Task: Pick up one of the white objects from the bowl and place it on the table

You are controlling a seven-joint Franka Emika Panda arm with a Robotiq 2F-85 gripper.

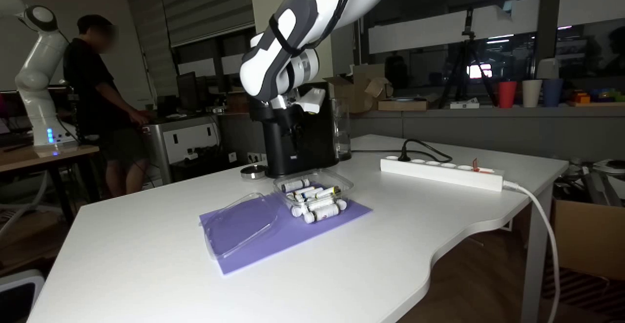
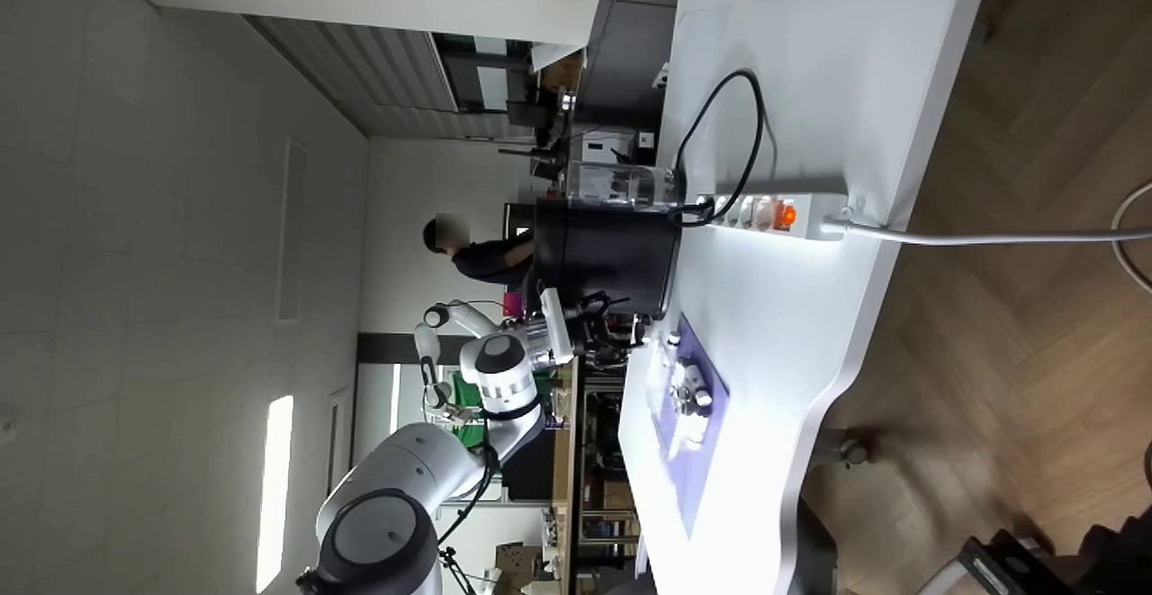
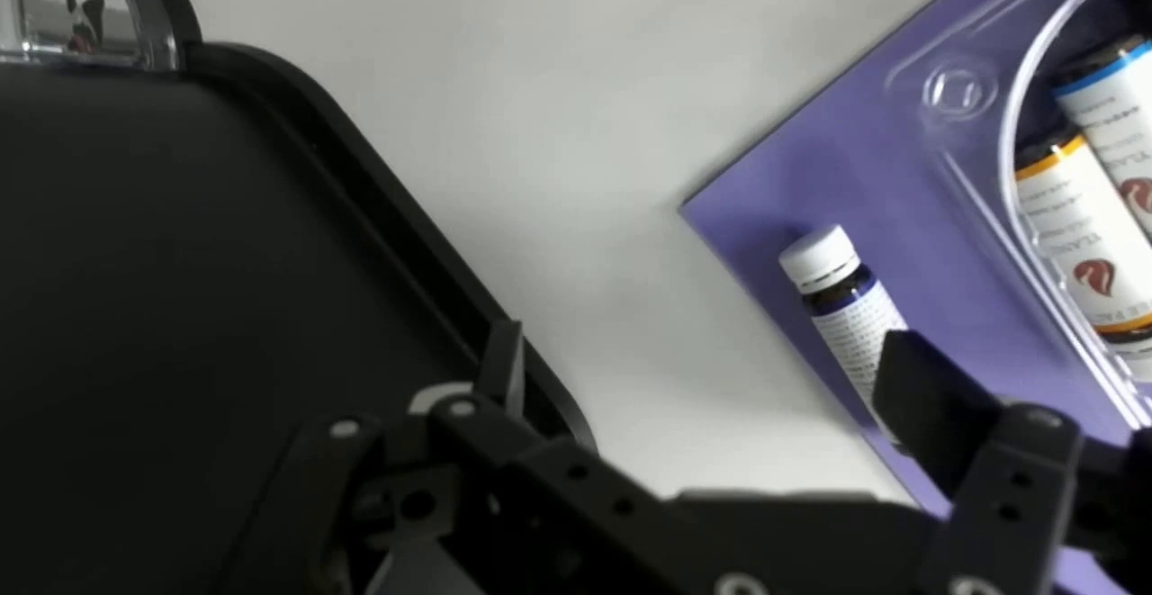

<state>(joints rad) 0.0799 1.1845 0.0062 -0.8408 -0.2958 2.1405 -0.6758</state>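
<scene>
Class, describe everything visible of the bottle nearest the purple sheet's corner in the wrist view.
The bottle lies on its side on the purple sheet, outside the clear container: white cap on, dark glassy neck, blue-banded white label with fine print. The end effector, hanging above, partly hides its lower end.

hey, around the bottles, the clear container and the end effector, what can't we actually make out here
Wrist view: the lower part of the loose bottle, largely covered by the end effector.
Wrist view: the rest of the clear container, cut off by the right edge.
In an exterior view: label print on the bottles, too small to read.
In an exterior view: the end effector's opening, lost against the black boxy object behind.
</scene>
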